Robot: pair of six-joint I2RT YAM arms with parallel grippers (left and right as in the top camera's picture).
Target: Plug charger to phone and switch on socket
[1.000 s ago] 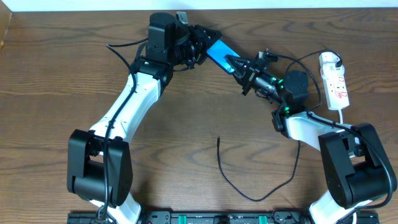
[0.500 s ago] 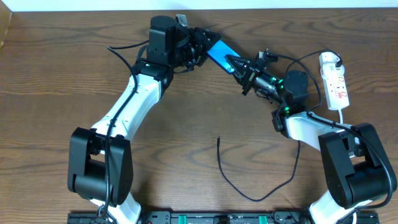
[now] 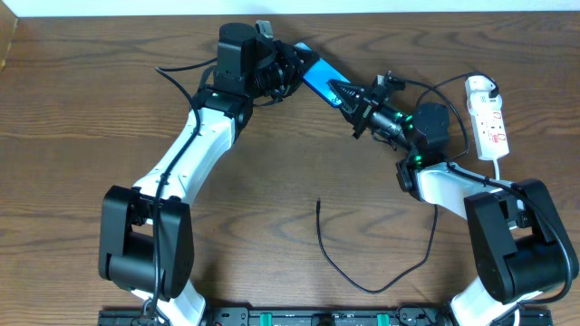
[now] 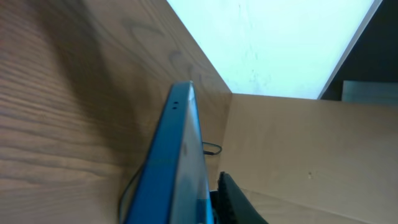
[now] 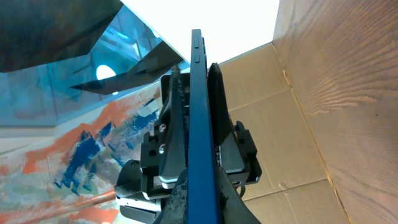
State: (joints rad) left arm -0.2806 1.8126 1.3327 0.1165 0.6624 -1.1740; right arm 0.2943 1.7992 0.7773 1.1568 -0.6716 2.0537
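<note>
1. The phone was at the far middle of the table, slanting between the two arms. It was tipped up, but its broad blue face showed from above.
2. The left gripper was clamped on the phone's far-left end. In the left wrist view the phone ran edge-on up the centre, with one black finger right beside it.
3. The right gripper was pinching the phone's opposite, near-right end. In the right wrist view the phone's thin edge rose straight from between that gripper's fingers, with the left gripper's body behind it.
4. The charger lay slack on the table in a loose curve near the front. Its free tip pointed away from the robot, well apart from the phone and held by neither gripper.
5. The socket lay flat at the far right, beside the right arm, with a white plug head at its far end. I could not tell the position of its switches.
</note>
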